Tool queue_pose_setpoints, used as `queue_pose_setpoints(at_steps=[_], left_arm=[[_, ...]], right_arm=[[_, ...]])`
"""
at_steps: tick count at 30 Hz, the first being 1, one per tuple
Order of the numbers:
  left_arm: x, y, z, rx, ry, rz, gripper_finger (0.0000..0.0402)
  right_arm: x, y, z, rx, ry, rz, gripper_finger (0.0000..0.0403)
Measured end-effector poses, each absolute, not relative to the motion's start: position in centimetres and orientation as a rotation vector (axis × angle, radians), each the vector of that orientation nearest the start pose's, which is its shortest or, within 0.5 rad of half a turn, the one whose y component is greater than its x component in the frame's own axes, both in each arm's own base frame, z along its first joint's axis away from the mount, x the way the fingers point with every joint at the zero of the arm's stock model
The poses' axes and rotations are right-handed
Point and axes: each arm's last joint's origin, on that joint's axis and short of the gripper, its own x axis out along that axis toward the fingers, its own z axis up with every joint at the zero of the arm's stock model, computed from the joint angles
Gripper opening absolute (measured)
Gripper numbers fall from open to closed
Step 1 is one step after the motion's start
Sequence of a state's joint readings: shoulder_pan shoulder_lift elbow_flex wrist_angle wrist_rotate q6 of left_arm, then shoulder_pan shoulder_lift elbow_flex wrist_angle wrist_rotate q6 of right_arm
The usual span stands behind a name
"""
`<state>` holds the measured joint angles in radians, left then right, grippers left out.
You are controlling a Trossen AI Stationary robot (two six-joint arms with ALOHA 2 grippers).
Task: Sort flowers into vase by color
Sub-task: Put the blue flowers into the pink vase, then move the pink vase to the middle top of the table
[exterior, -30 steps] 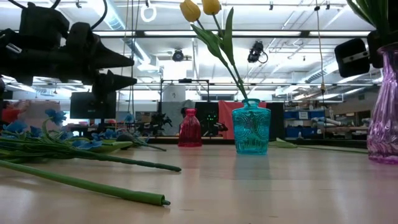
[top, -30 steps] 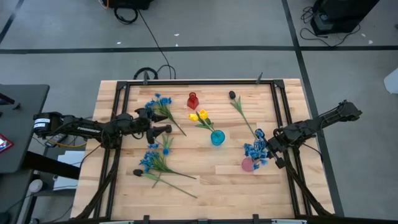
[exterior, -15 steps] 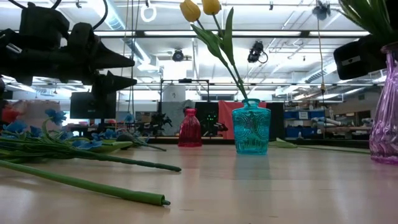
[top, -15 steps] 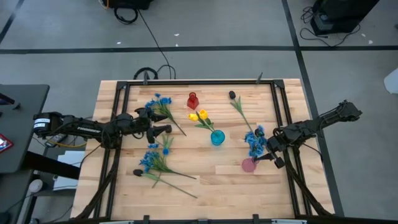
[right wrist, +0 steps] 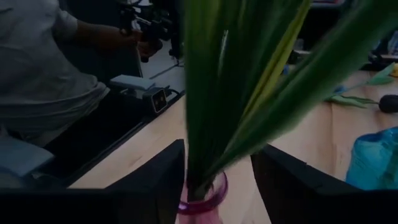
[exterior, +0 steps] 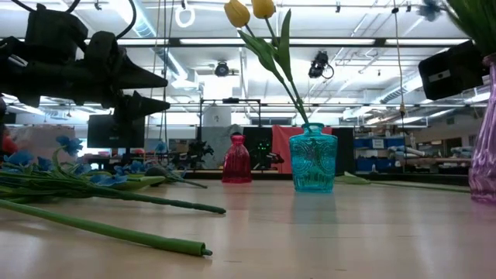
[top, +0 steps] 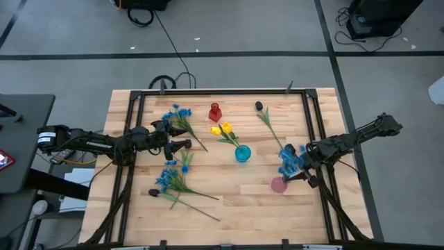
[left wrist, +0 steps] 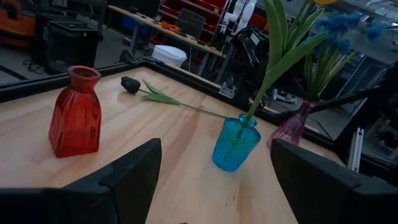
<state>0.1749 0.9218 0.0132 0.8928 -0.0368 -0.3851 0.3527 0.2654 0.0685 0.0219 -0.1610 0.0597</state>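
A pink vase [top: 278, 185] at the table's right holds a blue flower spray [top: 288, 158]. My right gripper [right wrist: 217, 186] is open and level just above the vase mouth [right wrist: 202, 202], with the spray's green leaves [right wrist: 236, 93] between its fingers. A teal vase [top: 242, 153] holds yellow tulips [top: 222, 129]. A red vase [top: 214, 112] stands at the far middle, with nothing in it. A dark bloom [top: 259, 106] lies on its side on the table. My left gripper [top: 182, 144] hovers open at the left, holding nothing. My right gripper comes in level from the table's right, with a finger on either side of the spray's leaves [right wrist: 205, 149] just above the vase. A gap shows beside one finger [right wrist: 292, 180]. Whether the other finger touches the leaves I cannot tell.
Two blue sprays [top: 177, 114] [top: 170, 177] lie flat on the table's left half, and their stems [exterior: 108, 229] run toward the near edge. A dark metal frame [top: 132, 139] borders the table. A person [right wrist: 50, 62] stands beyond the table's near side.
The blue spray's blossoms have swung away from over the pink vase, toward the far edge and my right gripper. The pink vase has shifted slightly toward the table's right. My left gripper has kept still.
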Motion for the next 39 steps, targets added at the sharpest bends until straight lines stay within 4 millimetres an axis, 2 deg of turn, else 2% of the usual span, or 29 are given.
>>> queue_pose_setpoints(at_steps=[12,19,24,27,39], left_arm=[[15.2,2.8,15.6,-0.385,-0.026,0.215,0.0307],[15.2,2.8,15.6,-0.385,-0.026,0.217,0.0307],[15.2,2.8,15.6,-0.393,-0.027,0.217,0.0307],[15.2,2.8,15.6,-0.393,-0.027,0.217,0.0307],[15.2,2.8,15.6,-0.393,-0.026,0.217,0.0307]], right_arm=[[10.4,4.3,16.9,0.050,0.176,0.503,0.0271],[10.2,4.5,16.9,0.069,0.181,0.595,0.0303],[10.1,4.5,16.5,0.067,0.231,0.626,0.0305],[10.0,4.4,16.0,0.051,0.278,0.583,0.0299],[10.3,4.2,15.7,-0.011,0.291,0.496,0.0277]])
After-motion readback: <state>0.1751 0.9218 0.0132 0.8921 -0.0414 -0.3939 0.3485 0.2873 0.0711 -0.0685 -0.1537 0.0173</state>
